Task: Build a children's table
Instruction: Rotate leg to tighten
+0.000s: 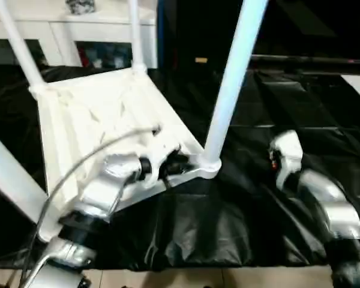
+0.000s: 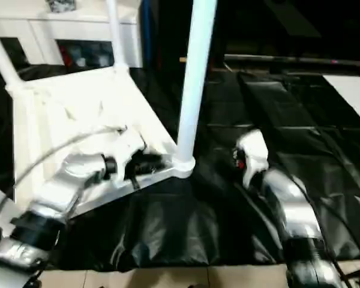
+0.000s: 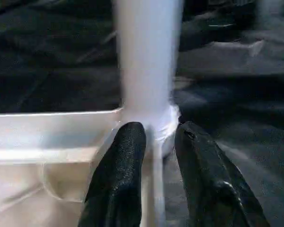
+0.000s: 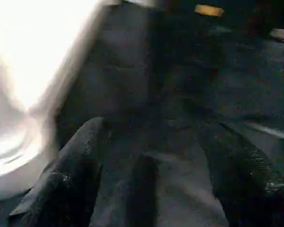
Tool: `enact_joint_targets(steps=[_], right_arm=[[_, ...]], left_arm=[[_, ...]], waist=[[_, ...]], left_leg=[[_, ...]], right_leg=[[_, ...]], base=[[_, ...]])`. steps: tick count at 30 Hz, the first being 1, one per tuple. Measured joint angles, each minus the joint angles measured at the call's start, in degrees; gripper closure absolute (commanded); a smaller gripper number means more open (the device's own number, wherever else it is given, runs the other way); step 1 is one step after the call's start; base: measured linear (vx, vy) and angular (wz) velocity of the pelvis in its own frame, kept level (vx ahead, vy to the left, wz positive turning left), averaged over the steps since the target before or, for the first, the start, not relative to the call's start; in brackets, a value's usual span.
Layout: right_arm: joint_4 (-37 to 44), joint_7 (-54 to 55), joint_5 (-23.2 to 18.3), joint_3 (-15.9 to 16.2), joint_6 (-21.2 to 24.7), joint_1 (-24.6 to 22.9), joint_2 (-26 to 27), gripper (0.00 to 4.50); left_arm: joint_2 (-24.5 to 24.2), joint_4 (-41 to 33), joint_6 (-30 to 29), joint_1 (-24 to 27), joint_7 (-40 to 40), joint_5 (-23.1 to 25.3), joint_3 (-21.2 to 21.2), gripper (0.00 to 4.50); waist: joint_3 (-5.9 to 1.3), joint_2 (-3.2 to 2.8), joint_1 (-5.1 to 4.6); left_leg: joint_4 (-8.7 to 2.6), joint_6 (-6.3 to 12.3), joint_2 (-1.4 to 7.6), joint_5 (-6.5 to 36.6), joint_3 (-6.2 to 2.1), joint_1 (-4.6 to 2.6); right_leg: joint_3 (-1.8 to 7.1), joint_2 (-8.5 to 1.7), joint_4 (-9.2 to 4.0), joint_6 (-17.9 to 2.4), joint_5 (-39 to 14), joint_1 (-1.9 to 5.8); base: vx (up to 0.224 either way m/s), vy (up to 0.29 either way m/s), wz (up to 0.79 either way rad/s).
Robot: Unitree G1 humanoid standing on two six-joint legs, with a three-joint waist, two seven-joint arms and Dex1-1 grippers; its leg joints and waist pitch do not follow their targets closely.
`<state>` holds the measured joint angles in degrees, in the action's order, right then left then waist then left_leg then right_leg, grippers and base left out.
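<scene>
Tabletop (image 1: pixel 96 126) lies upside down on the black-covered work table (image 1: pixel 228 228), legs standing in its sockets. The left gripper (image 3: pixel 158 142), fingers narrowly parted and holding nothing, sits at the near right corner socket beside the nearest leg (image 1: pixel 231 84). The right gripper (image 4: pixel 151 161) hangs wide and empty over the black cover. Judged best: press that smooth tube straight down into its rounded socket.
</scene>
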<state>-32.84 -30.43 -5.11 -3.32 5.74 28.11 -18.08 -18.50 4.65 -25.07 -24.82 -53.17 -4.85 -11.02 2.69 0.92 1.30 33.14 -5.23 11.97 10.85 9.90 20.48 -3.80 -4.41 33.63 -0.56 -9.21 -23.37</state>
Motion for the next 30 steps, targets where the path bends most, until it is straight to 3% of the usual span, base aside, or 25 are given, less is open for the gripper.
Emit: enact_joint_targets(steps=[5, 10, 15, 25, 30], right_arm=[[-5.6, 1.4, 1.0, 1.9, -2.3, 4.9, 3.7, 1.21], [-5.5, -9.1, -0.1, 5.3, -5.9, 5.3, 6.2, 1.21], [1.2, -16.6, -2.5, 9.4, -5.8, 0.1, 6.6, 1.21], [15.0, -23.5, -7.2, 11.9, -2.2, -11.5, 5.2, 1.21], [19.5, -22.0, -8.3, 12.7, -1.5, -15.1, 5.8, 1.21]], left_arm=[[-5.9, -7.8, -5.5, 7.3, -3.1, -1.0, -0.3, 3.15], [-8.5, -15.1, -8.9, 13.8, 0.0, -1.1, 2.8, 3.15], [-9.3, -19.3, -9.1, 18.5, 4.0, -0.5, 7.2, 3.15], [-10.1, -27.9, -11.9, 27.7, 7.6, -3.1, 15.3, 3.15], [-7.2, -28.7, -8.6, 30.5, 11.9, -3.4, 20.4, 3.15]], waist=[[0.12, 0.26, 0.43], [0.13, 0.55, 0.56], [0.14, 0.60, 0.63], [0.12, 0.54, 0.69], [0.09, 0.52, 0.77]], left_leg=[[0.17, -0.05, 0.01, 0.0, 0.02, 0.15], [0.49, -0.05, 0.04, 0.0, -0.01, 0.40], [0.52, -0.06, 0.03, 0.0, -0.07, 0.38], [0.48, -0.07, 0.03, 0.0, -0.18, 0.43], [0.47, -0.08, 0.03, 0.0, -0.26, 0.31]], right_leg=[[0.06, 0.00, 0.64, 0.0, -0.2, -0.62], [0.05, -0.01, 0.77, -0.1, -0.2, -0.64], [0.06, 0.00, 0.77, -0.1, -0.2, -0.57], [0.07, 0.04, 0.76, 0.0, -0.3, -0.48], [0.06, 0.09, 0.75, 0.2, -0.4, -0.49]], base=[[0.000, 0.000, 0.00], [0.000, 0.000, 0.00], [0.000, 0.000, 0.00], [0.000, 0.000, 0.00], [0.000, 0.000, 0.00]])
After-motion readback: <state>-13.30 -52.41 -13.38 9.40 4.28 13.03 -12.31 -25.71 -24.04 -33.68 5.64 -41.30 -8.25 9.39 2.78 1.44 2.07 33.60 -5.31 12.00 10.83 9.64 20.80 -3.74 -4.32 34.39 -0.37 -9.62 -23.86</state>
